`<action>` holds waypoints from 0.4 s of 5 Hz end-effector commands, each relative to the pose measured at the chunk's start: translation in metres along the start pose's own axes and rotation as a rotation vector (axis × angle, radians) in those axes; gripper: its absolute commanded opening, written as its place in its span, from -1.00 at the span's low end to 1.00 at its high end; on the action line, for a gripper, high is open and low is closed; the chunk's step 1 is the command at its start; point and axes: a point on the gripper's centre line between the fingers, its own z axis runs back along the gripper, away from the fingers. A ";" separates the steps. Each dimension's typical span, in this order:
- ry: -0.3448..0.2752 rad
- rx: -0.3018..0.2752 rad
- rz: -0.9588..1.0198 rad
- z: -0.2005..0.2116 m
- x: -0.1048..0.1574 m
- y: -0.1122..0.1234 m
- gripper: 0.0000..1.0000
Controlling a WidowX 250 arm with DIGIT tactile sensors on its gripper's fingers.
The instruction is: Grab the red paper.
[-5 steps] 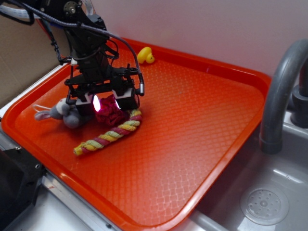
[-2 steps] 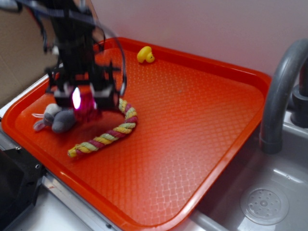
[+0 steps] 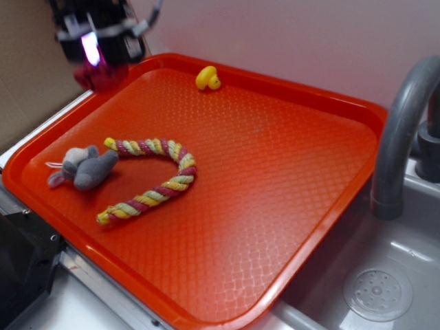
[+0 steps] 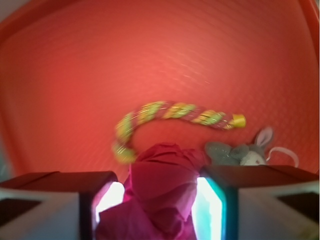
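Crimson wrinkled paper [image 4: 162, 192] sits pinched between the two fingers of the end effector [image 4: 159, 200]; wrist view shows both pads pressed against its sides, wad bulging out above and below them. Exterior view: end effector [image 3: 98, 65] is high over the far-left corner of the tray [image 3: 289, 206], paper [image 3: 101, 75] hanging under it, clear of the tray surface, nothing touching it from below.

Left on the tray: rope toy [image 3: 152, 177], curved, lying flat; grey mouse [image 3: 84, 167] just beside the rope's left end, apart from the paper; yellow duck [image 3: 207, 78] near the far rim. Sink and faucet [image 3: 399, 137] to the right, not involved.

Judgement: grasp made and paper lifted, so the task looks essentially complete. Only remaining concern is grip security; the wad is soft and could slip.
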 end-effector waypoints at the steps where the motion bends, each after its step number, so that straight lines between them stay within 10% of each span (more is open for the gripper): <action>1: -0.140 -0.068 -0.137 0.079 -0.009 -0.004 -1.00; 2: -0.148 -0.020 -0.089 0.077 -0.007 -0.004 -1.00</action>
